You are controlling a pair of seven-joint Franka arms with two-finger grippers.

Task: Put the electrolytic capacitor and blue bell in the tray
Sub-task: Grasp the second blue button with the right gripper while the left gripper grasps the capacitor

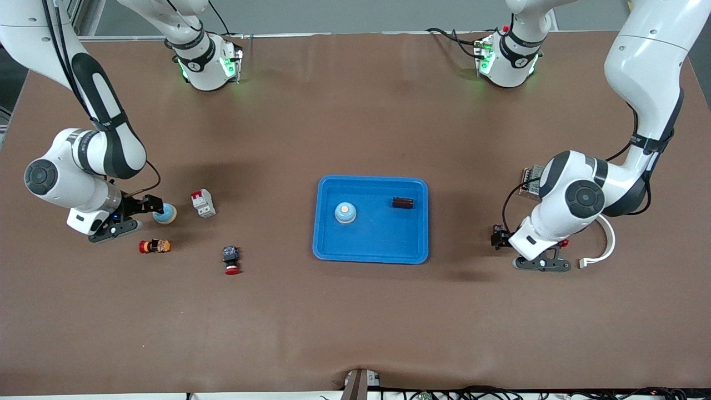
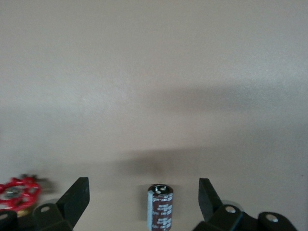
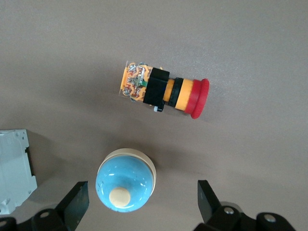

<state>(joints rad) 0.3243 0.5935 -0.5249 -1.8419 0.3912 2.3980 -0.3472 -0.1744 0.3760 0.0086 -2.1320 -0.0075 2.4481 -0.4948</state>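
You are looking at the tray (image 1: 371, 180) already holding a blue bell (image 1: 345, 212) and, beside it toward the left arm's end, an electrolytic capacitor (image 1: 402, 203) lying on its side. Well apart from the tray, the right gripper (image 3: 143, 192) is hovering with fingers spread over a second bell (image 3: 125, 179). The left gripper (image 2: 143, 185), fingers likewise apart, is still well above a second capacitor (image 2: 160, 207), whose long axis is running crosswise to their closing line.
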